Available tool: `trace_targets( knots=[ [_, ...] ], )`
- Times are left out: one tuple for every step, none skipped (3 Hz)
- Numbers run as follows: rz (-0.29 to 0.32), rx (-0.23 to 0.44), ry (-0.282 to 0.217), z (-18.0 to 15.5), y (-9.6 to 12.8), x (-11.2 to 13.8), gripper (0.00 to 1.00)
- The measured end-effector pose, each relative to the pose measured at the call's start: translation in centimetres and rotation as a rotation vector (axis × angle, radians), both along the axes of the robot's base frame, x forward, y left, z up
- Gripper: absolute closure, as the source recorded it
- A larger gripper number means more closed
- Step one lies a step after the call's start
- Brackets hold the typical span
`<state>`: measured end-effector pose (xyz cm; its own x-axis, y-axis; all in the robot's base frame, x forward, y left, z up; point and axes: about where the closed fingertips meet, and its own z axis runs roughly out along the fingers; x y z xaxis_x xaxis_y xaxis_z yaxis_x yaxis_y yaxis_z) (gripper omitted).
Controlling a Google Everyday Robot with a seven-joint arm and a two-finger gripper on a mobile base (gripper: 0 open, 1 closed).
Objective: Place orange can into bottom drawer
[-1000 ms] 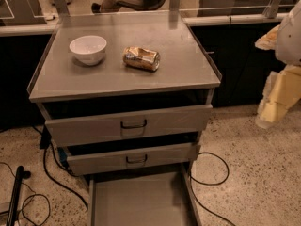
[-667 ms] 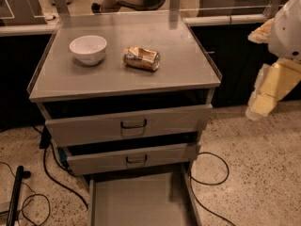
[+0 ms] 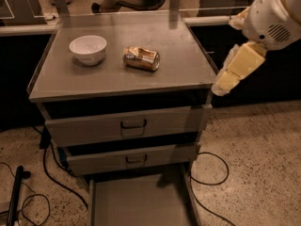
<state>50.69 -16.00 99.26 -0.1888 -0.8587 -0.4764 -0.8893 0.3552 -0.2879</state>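
Observation:
The orange can (image 3: 141, 58) lies on its side, dented, on the grey cabinet top (image 3: 183, 69), just right of a white bowl (image 3: 88, 49). The bottom drawer (image 3: 138, 204) is pulled out at the foot of the cabinet and its flat floor is bare. My arm comes in from the upper right. The gripper (image 3: 225, 81) hangs beside the cabinet's right edge, well above the top, well right of the can and holding nothing that I can see.
Two higher drawers with dark handles (image 3: 133, 124) (image 3: 136, 159) sit slightly ajar above the bottom one. Black cables (image 3: 209, 173) trail over the speckled floor on both sides. A dark counter with a light rail (image 3: 28, 29) runs behind the cabinet.
My arm and gripper have moved left and slightly up, from beyond the cabinet's right side to high beside its top edge. The can, bowl and drawers have not moved.

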Motion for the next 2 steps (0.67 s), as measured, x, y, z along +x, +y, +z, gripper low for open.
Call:
trace_targets(
  knots=[
    [0.001,0.04,-0.006,-0.92,3.25,2.21,0.0],
    [0.001,0.039,-0.007,-0.93,3.29,2.2,0.0]
  ],
)
